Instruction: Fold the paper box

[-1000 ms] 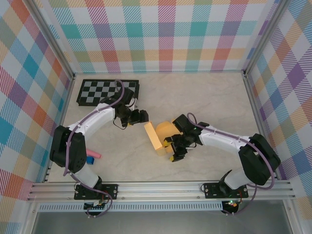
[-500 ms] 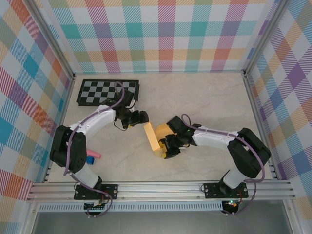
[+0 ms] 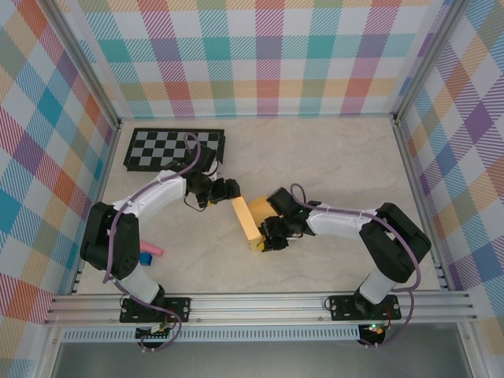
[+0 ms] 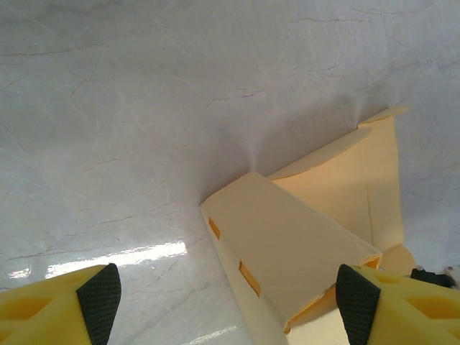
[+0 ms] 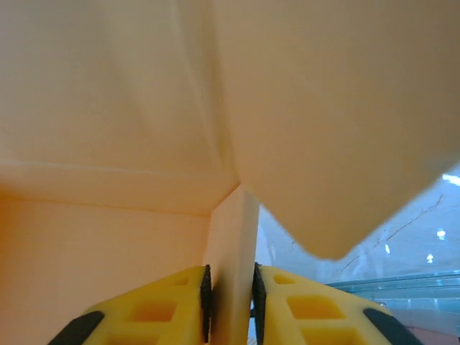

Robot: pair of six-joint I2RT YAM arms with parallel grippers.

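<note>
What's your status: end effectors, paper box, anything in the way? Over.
Left end effector open, hovering beside paper box. Right end effector closing on its flap. Checkerboard far-left, not obstructing.

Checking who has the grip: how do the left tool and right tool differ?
The left tool has its jaws spread wide with nothing between them; the right tool is closing on a thin panel of the paper box. The left tool sits by the box's far end, the right tool against its right side. Both have yellow fingers with black pads.

paper box (image 3: 247, 224) | yellow-orange | part-folded, flaps up | mid table (image 3: 339, 157)
</note>
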